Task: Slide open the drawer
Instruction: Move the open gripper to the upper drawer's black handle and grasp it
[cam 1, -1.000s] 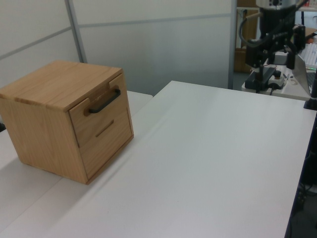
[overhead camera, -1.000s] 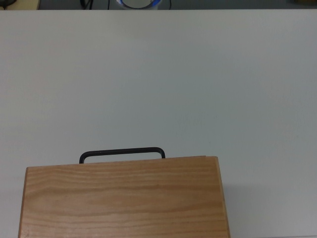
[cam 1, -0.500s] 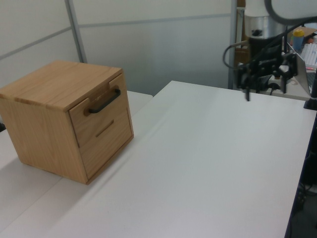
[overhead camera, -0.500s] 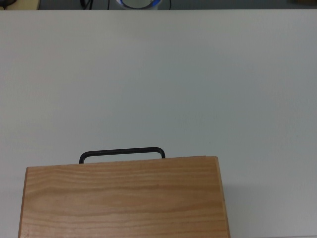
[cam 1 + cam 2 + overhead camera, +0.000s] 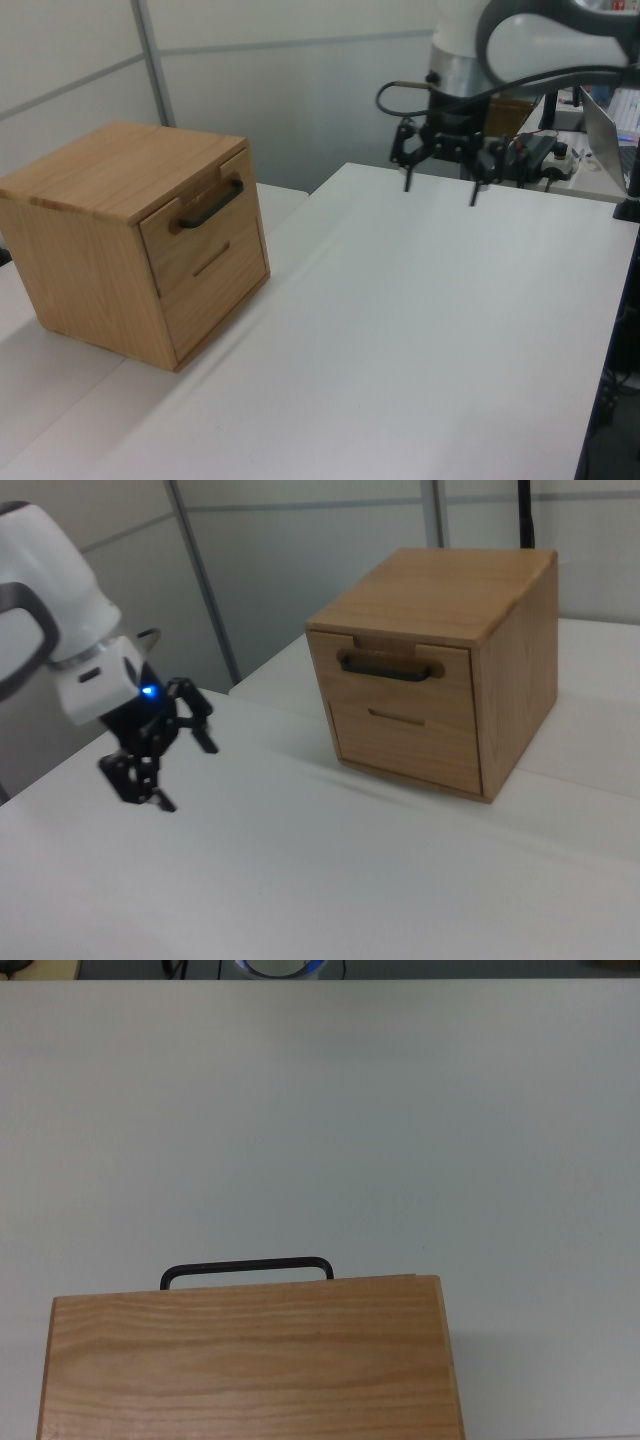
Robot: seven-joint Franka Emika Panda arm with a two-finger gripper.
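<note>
Two fingers (image 5: 472, 192) of the hand (image 5: 440, 178) spread wide, nothing between them, tips down, hanging above the bare worktop (image 5: 420, 330) near its far end in the left view. Not in the top view at all.

Well apart from the hand, at about 9 o'clock from it in the left view and 2 o'clock in the right view: the cabinet (image 5: 90, 260), sitting flat on the worktop. Upper front panel of it: the drawer (image 5: 195, 238), shut flush or nearly so, with the handle (image 5: 210, 204) across the panel. Seen from the top view, the handle (image 5: 247, 1267) juts past the cabinet's 12 o'clock edge, leaving a clear gap behind the bar.

Likely handling: stiff wood, rigid metal bar, nothing fragile. Probably light in its runners, though the fit cannot be judged from here. No clamp visible on the cabinet, so possibly free to skid along the smooth worktop under a hard or jerky pull.

Best hold: mid-bar, one finger in the gap behind it and one in front, then a straight, level pull away from the cabinet face. Off-centre grip likely to skew the drawer and jam it. Thin round bar possibly slippery, so worth hooking rather than merely pinching.
</note>
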